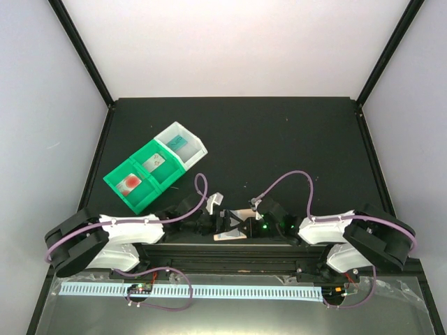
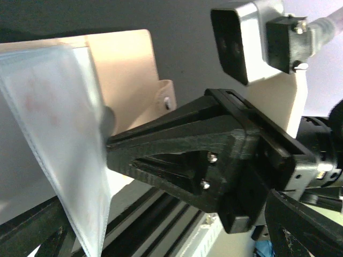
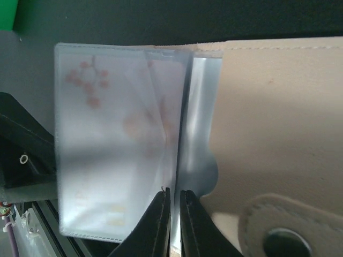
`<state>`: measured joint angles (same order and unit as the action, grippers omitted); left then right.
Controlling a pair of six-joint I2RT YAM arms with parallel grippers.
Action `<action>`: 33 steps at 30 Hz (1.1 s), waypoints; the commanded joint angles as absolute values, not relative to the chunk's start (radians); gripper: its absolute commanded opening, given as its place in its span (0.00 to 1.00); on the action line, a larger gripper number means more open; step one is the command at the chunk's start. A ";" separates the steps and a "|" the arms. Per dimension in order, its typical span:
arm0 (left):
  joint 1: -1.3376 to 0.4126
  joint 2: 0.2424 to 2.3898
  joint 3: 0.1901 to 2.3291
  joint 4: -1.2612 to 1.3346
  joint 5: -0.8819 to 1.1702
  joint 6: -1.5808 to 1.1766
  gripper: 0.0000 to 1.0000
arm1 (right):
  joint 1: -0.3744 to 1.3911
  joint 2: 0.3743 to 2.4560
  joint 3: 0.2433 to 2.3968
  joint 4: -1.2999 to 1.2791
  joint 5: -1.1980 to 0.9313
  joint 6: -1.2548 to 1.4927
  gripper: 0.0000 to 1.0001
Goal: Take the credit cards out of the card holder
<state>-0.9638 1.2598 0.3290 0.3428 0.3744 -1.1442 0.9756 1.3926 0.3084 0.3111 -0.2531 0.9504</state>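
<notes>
Three credit cards (image 1: 130, 183) sit in bins (image 1: 122, 193); right gripper (image 3: 174, 193) pinches the card holder (image 3: 268, 134) by its clear sleeve (image 3: 107, 150). Left gripper (image 1: 206, 220): open.

Black table (image 1: 279, 139); green bins (image 1: 150, 197), white bin (image 1: 198, 149), seemingly touching.

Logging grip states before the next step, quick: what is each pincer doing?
Left pincer: open.
Right pincer: closed on the card holder.
</notes>
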 commanded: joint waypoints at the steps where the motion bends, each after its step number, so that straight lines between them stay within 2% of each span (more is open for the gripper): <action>1: -0.968 1.274 0.401 0.422 0.438 -1.150 0.95 | 0.982 1.333 0.276 0.274 -0.153 0.935 0.07; 9: -0.974 1.341 0.427 0.479 0.464 -1.165 0.95 | 0.981 1.192 0.253 0.180 -0.028 0.947 0.12; 17: -0.985 1.417 0.488 0.546 0.502 -1.166 0.94 | 0.981 0.887 0.208 0.005 0.121 0.949 0.14; 22: -0.983 1.388 0.494 0.460 0.455 -1.132 0.92 | 0.980 0.742 0.214 -0.085 0.134 0.910 0.18; 30: -0.973 1.310 0.452 0.307 0.358 -1.097 0.84 | 0.980 0.737 0.247 -0.102 0.098 0.889 0.22; 33: -0.971 1.302 0.427 0.293 0.338 -1.096 0.78 | 0.980 0.781 0.263 -0.087 0.081 0.866 0.24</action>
<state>-0.9764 1.3235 0.4526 0.3527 0.3935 -1.1233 0.9756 0.7433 0.2184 -0.0902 0.0807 0.9089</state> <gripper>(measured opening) 0.811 0.232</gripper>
